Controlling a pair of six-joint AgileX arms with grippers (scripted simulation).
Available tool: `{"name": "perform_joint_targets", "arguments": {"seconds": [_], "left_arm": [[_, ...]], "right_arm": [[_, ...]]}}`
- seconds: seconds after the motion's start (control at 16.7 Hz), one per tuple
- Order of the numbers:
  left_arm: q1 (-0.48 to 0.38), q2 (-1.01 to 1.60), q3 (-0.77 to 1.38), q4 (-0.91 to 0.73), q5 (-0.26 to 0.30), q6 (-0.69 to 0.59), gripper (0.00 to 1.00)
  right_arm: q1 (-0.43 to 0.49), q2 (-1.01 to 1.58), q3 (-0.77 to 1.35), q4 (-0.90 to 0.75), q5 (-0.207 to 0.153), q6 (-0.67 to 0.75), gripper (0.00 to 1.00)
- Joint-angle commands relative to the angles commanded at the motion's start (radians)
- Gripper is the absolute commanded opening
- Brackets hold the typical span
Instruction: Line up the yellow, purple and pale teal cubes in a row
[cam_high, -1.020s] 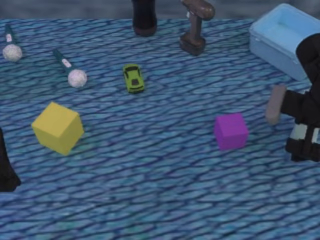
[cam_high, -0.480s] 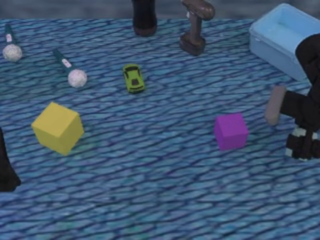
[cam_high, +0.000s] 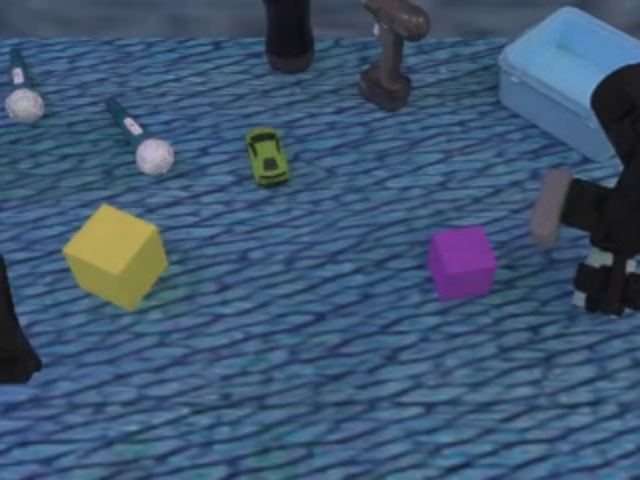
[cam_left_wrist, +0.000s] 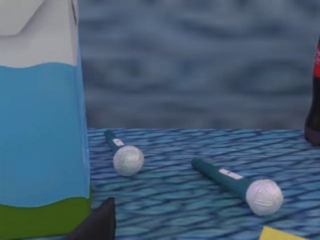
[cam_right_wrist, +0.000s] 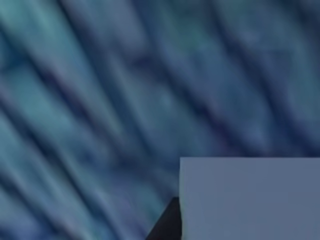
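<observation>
Blue wave-patterned cloth (cam_high: 320, 380) covers your table. Your yellow cube (cam_high: 115, 254) sits toward the left side, turned at an angle, and your purple cube (cam_high: 462, 262) sits right of center, well apart from it. You can find the teal cube in the top view. Your right gripper (cam_high: 608, 285) hangs low at the right edge, just beside the purple cube; whether its jaws are apart you cannot tell. Your left arm (cam_high: 14, 340) is parked at the left edge. Two microphones (cam_high: 140, 140) and a green toy car (cam_high: 267, 156) lie farther back, and a light blue box (cam_high: 560, 75) fills the far right corner.
</observation>
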Motion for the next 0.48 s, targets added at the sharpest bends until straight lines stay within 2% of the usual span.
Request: {"name": "perform_joint_targets", "arguments": {"seconds": [0.48], "left_arm": [[0.000, 0.000, 0.000, 0.000, 0.000, 0.000, 1.00]], "right_arm": [[0.005, -0.093, 0.139, -0.235, 0.000, 0.001, 0.00]]}}
